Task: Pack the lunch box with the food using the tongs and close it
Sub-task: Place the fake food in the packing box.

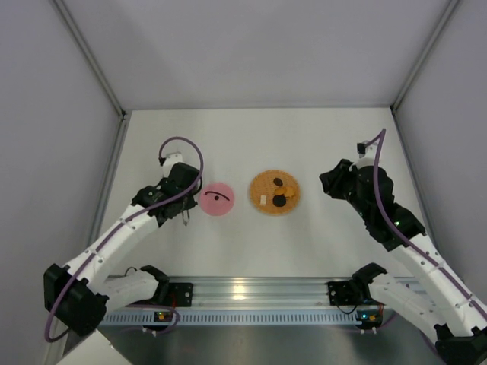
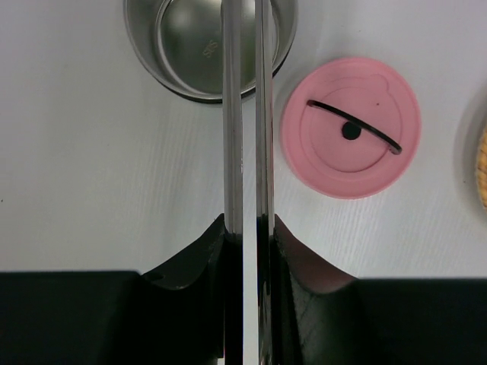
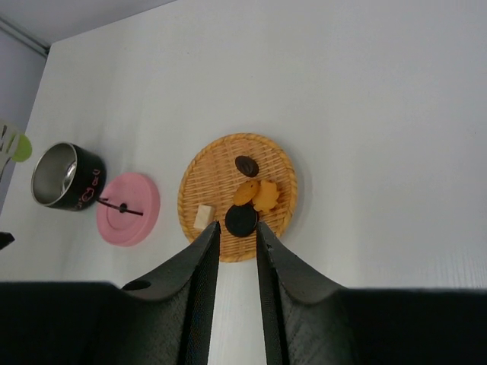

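My left gripper (image 2: 249, 224) is shut on the slim silver tongs (image 2: 232, 114). Their two arms run nearly parallel, up over the open steel lunch box (image 2: 176, 57). The pink lid (image 2: 350, 127) lies flat on the table just right of the tin. In the top view my left gripper (image 1: 181, 199) covers the tin, with the lid (image 1: 218, 199) beside it. The food lies on the orange woven plate (image 3: 221, 163): a black disc (image 3: 242, 220), two orange pieces (image 3: 245, 192), a dark piece (image 3: 246, 166) and a pale cube (image 3: 202, 217). My right gripper (image 3: 237, 226) hovers open and empty to the right of the plate.
In the right wrist view the tin (image 3: 67, 176) stands left of the lid (image 3: 128, 208), and a small green round piece (image 3: 21, 147) shows at the left edge beyond it. Grey walls enclose the white table (image 1: 251, 144) on three sides.
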You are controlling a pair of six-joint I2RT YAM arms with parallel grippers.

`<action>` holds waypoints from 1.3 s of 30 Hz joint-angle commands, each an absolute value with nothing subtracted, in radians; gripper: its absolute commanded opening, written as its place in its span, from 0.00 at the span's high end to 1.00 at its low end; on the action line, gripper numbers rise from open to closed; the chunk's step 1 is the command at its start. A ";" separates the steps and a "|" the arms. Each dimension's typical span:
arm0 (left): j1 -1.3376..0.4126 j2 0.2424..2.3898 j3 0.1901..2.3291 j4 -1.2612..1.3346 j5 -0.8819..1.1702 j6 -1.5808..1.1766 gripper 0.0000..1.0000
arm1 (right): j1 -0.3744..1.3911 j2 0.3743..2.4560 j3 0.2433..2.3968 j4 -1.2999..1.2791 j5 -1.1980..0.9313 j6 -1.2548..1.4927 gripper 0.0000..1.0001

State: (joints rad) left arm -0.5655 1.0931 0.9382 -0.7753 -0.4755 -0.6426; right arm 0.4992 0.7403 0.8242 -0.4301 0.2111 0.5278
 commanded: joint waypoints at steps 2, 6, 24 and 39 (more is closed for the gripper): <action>-0.512 1.071 0.894 -0.738 -0.427 -0.606 0.74 | 0.505 0.749 0.825 -0.385 0.186 0.535 0.75; -0.506 1.068 0.870 -0.732 -0.416 -0.611 0.73 | 0.505 0.753 0.827 -0.385 0.181 0.538 0.75; -0.506 1.048 0.920 -0.732 -0.359 -0.578 0.52 | 0.505 0.764 0.828 -0.383 0.169 0.537 0.75; -0.916 1.330 1.178 -0.718 -0.342 -0.595 0.45 | 0.505 0.784 0.850 -0.388 0.164 0.532 0.76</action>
